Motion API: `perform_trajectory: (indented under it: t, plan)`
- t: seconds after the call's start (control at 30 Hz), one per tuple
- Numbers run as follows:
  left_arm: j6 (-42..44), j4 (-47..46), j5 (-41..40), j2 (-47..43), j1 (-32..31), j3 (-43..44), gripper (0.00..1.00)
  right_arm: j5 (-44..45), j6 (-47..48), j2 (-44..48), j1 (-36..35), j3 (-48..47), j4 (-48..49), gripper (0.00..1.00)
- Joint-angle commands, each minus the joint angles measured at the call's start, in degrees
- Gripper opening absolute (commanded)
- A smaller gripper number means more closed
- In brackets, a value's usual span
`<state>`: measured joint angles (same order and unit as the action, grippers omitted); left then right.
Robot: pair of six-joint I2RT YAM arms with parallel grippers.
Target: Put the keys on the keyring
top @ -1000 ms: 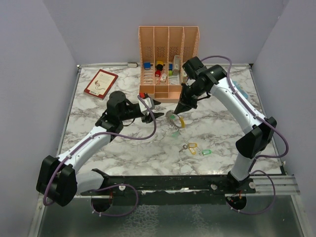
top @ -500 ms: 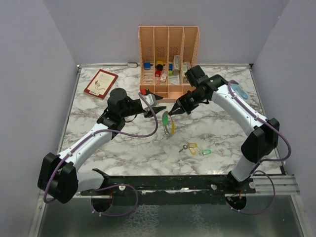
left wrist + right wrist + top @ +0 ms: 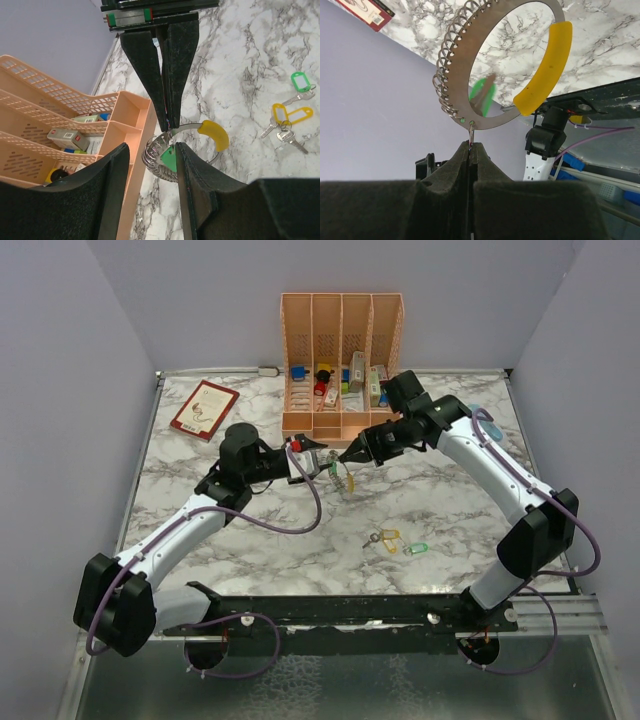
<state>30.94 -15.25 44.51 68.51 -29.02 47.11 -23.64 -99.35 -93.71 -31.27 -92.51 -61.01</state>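
Your right claw (image 3: 470, 145) pinches the keyring (image 3: 461, 80) shut-tight, holding it off the table (image 3: 440, 510).
Your left claw (image 3: 151, 150) stands part open around its green key (image 3: 167, 157); other keys (image 3: 290, 115) lie well apart.

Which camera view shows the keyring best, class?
The right wrist view: nearly the whole keyring fills it, coils and yellow sleeve clear, pinched by the right gripper. The left wrist view hides its lower part behind the left gripper. The top external view shows only a small loop between the grippers.
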Motion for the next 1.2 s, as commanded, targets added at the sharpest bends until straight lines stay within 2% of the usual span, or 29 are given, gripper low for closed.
perform_trajectory:
  t: [0.0, 0.2, 0.37, 0.5, 0.97, 1.1, 1.17]
  plan:
    - [5.62, -0.31, -1.04, -1.04, -0.3, -0.88, 0.44, -0.09, -3.79, 2.09, 0.32, 0.6, 3.12, 0.01]
    - [5.76, -1.56, 0.58, -0.46, -0.34, -1.4, 0.41, -0.69, -5.37, 2.75, 0.33, 1.36, 4.37, 0.01]
    - [6.78, -4.34, -1.45, 0.76, -0.43, -2.07, 0.29, -1.9, -5.97, 2.25, 0.35, 0.85, 4.64, 0.01]
    - [8.73, -4.31, -1.73, 0.97, -0.43, -2.14, 0.25, -2.3, -6.29, 2.11, 0.33, 0.65, 5.35, 0.01]
    - [9.67, -3.04, -0.18, 2.21, -0.6, -2.38, 0.22, -2.2, -7.15, 2.34, 0.33, 1.69, 7.57, 0.01]
    - [7.07, -3.4, -0.05, 2.88, -0.69, -1.83, 0.22, -1.85, -8.29, 3.38, 0.35, 3.43, 9.22, 0.01]
    - [5.28, -4.2, -0.36, 3.24, -0.69, -1.82, 0.26, -1.92, -8.86, 4.01, 0.33, 4.41, 10.29, 0.01]
